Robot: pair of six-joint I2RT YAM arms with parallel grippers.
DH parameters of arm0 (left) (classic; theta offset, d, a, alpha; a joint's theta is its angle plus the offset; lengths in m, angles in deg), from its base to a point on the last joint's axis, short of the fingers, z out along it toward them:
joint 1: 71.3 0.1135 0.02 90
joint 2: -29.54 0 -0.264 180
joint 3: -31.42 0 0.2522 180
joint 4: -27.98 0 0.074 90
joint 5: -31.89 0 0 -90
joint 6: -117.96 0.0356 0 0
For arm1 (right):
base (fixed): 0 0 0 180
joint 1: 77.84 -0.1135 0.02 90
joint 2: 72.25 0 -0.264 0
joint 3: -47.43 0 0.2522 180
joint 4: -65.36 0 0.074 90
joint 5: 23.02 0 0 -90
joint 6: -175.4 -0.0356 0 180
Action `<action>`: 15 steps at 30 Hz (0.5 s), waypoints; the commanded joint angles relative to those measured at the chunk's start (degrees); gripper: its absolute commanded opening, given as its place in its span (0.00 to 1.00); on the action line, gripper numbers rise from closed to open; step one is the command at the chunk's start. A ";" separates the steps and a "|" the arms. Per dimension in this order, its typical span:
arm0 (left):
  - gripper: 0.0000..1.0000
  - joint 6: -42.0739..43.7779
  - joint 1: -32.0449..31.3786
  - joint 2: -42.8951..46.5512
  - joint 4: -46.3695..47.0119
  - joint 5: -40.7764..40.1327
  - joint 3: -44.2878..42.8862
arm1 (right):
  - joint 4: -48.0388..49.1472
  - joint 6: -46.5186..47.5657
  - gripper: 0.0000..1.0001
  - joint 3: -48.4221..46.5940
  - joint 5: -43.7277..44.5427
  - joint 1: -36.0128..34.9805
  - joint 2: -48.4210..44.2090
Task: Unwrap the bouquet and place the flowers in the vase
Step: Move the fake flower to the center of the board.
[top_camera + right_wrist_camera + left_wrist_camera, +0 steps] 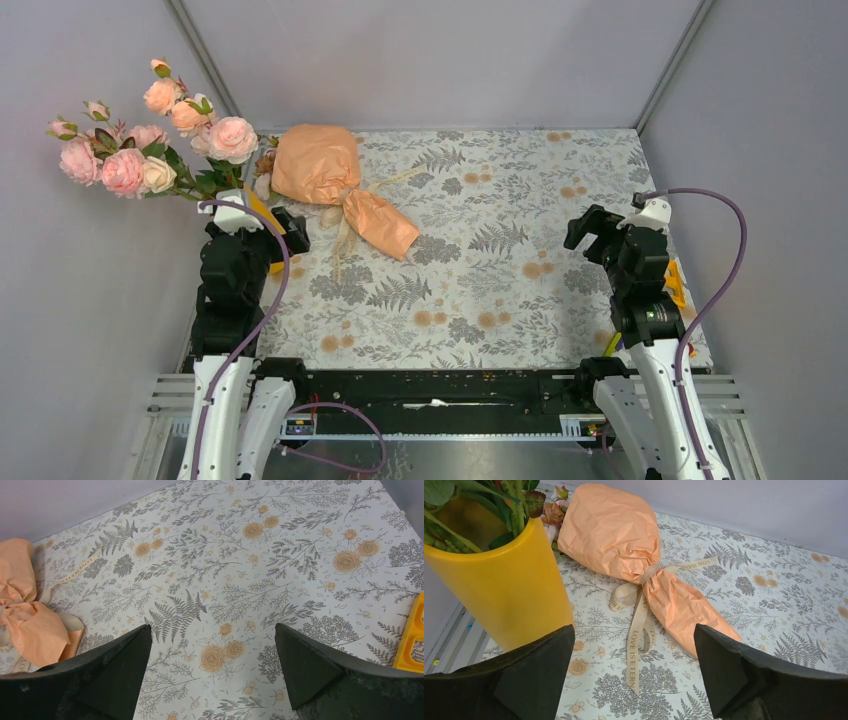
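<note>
The bouquet [335,180] lies on its side at the back left of the table, a cone of crinkled peach paper [619,540] tied with a beige ribbon [638,630]. Small roses [553,514] peek from its wide end beside the yellow vase [504,585]. The vase stands upright with green stems in it, mostly hidden behind my left arm in the top view. My left gripper [633,628] hovers open high above the table, vase on its left. My right gripper [212,628] is open over bare cloth at the right; the bouquet's narrow end [30,625] shows far to its left.
A big bunch of pale pink and peach roses [150,135] leans out of the vase toward the left wall. A yellow plastic piece [412,640] lies at the table's right edge near my right arm. Grey walls close in the back and both sides.
</note>
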 commanded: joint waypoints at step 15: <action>0.99 -3.27 0.31 -2.84 0.71 1.04 -3.92 | 0.55 0.93 1.00 -2.18 -4.62 0.26 0.02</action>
